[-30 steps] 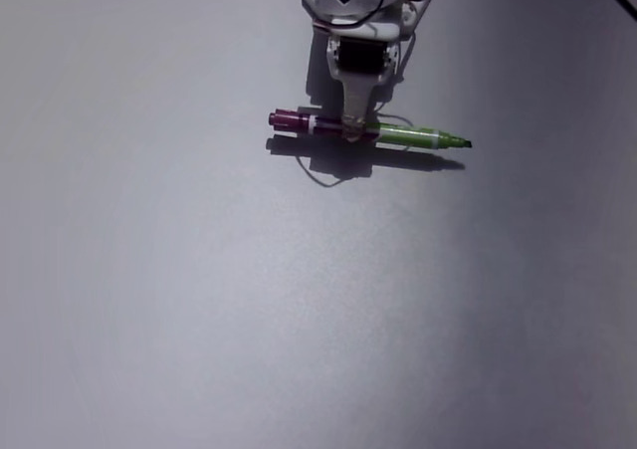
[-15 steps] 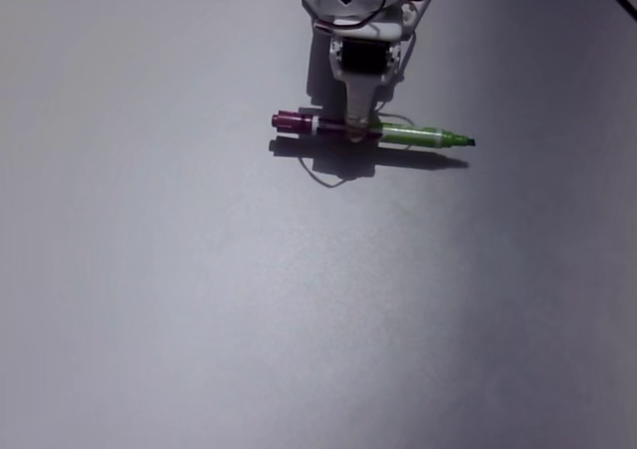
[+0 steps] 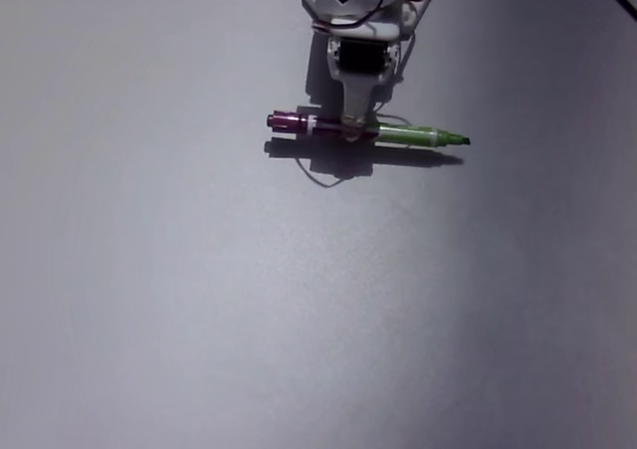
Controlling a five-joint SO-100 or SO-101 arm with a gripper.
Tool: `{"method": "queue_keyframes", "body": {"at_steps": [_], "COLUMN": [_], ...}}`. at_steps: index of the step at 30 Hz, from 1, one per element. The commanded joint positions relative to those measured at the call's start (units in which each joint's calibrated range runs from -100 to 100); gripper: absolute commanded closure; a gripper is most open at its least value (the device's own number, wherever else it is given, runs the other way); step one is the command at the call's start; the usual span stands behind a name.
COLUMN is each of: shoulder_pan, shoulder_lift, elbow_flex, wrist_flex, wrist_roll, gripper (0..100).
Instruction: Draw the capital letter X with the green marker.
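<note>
**Marker clamped crosswise, tip to the right**

From my 1 fixed view I see the gripper (image 3: 354, 128) reaching down from the top edge of the picture, its white body and dark servo block above, its fingers closed onto the green marker (image 3: 410, 134) near the middle of the pen's length. The marker lies almost level across the view, magenta-purple end to the left, lime-green half to the right, with the dark pointed tip at the far right and sitting a touch lower than the rear end. A thin white band shows just left of the fingers. The pen's shadow falls on the pale grey table (image 3: 299, 310) just below it, apart from the barrel, so I read the pen as held off the surface along most of its length; whether the tip touches I cannot tell. I can make out no green ink mark on the table from here.
</note>
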Motion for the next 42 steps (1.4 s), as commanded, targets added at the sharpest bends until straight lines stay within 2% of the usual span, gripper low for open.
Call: {"method": "queue_keyframes", "body": {"at_steps": [1, 3, 6, 8, 10, 14, 18, 21, 23, 28, 32, 36, 41, 42], "shoulder_pan": [1.2, 0.2, -2.7, -4.4, -5.5, -7.5, -1.8, 0.9, 1.9, 8.2, 17.7, 22.0, 27.5, 28.2], "shoulder_lift": [0.5, 0.5, 8.3, 18.6, 24.1, 40.5, 58.4, 67.6, 71.3, 73.3, 73.2, 72.6, 72.8, 73.9], "elbow_flex": [2.3, -0.5, -9.8, -19.5, -27.5, -53.7, -87.5, -107.7, -115.4, -114.1, -104.3, -94.3, -68.2, -65.1], "wrist_flex": [0.2, 1.4, 4.3, 6.0, 4.7, 12.3, 24.8, 26.2, 25.7, 11.9, -7.9, -25.1, -67.3, -72.5], "wrist_roll": [3.8, 5.0, 2.5, 0.8, 1.9, 2.0, 7.0, 11.9, 13.2, 22.0, 29.7, 32.8, 33.9, 34.1], "gripper": [99, 99, 99, 99, 99, 99, 99, 99, 99, 99, 99, 99, 99, 99]}}
